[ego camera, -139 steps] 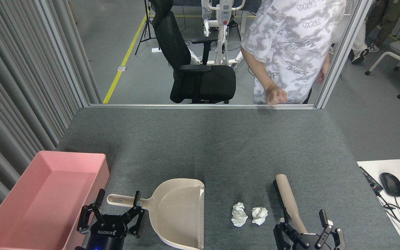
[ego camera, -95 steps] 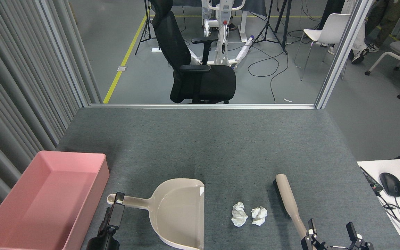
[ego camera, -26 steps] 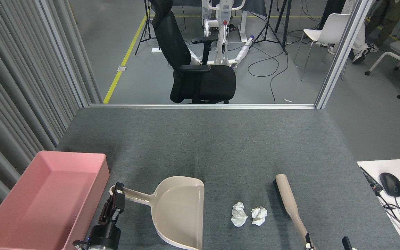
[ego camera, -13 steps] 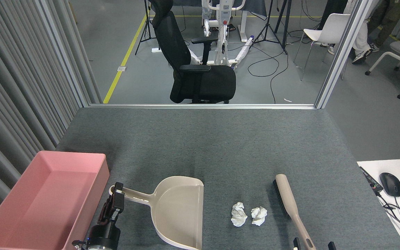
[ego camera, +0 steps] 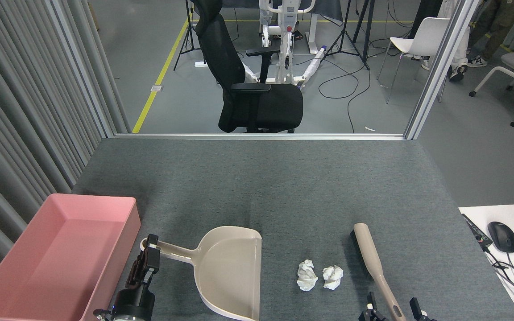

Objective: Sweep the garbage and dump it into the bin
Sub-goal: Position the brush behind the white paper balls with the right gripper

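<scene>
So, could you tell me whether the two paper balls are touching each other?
Apart. The head view shows a strip of grey table between the left paper ball and the right paper ball.

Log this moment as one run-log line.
left gripper: shut on dustpan handle | right gripper: open astride brush | garbage: unswept | bin

A single view looks from the robot's head, forward and steeply down onto the grey felt-covered bench (ego camera: pixel 283 187). The bench's near part lies close below. Beyond its far edge the view reaches a black office chair (ego camera: pixel 252 84) on the floor.
</scene>
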